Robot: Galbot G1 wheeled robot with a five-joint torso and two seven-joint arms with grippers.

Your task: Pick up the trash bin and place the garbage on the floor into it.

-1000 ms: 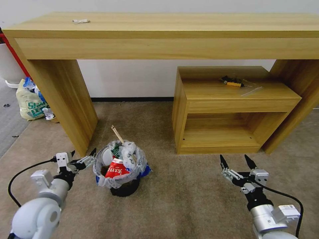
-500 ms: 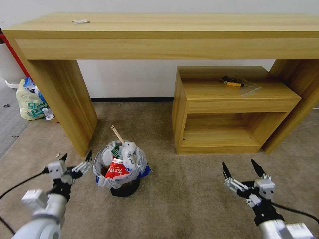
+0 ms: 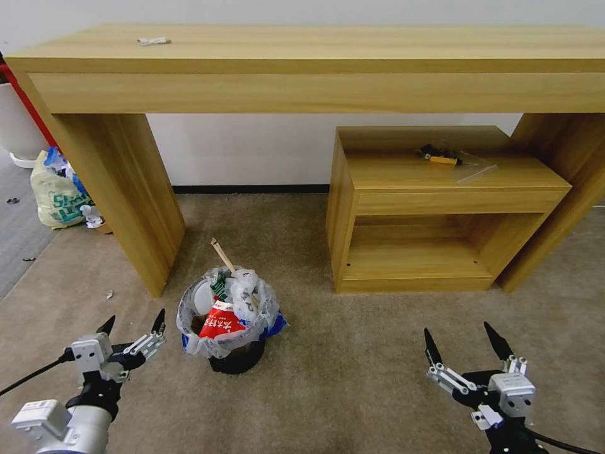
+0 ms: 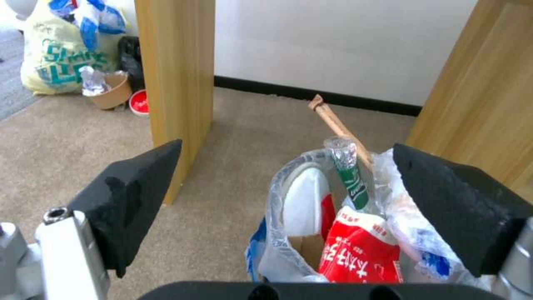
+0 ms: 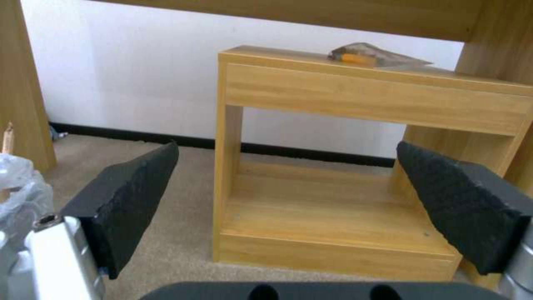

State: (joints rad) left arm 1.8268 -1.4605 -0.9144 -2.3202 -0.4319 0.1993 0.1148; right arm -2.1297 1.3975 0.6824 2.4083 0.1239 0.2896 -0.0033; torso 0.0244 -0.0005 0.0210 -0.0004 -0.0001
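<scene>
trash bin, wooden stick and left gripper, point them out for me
trash bin (image 3: 236, 359), head view, black base below the bag.
wooden stick (image 3: 222, 253), head view, shaft above the rim.
left gripper (image 3: 132, 327), head view, midway between the open fingers.

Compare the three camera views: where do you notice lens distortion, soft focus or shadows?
Head view: wide-angle bend, the long wooden table flares outward at its ends; soft shadow on the carpet under the trash bin. Left wrist view: the left claw looms dark and soft-edged before the bin. Right wrist view: the right claw looks equally soft; the small wooden shelf unit behind reads sharper.
</scene>
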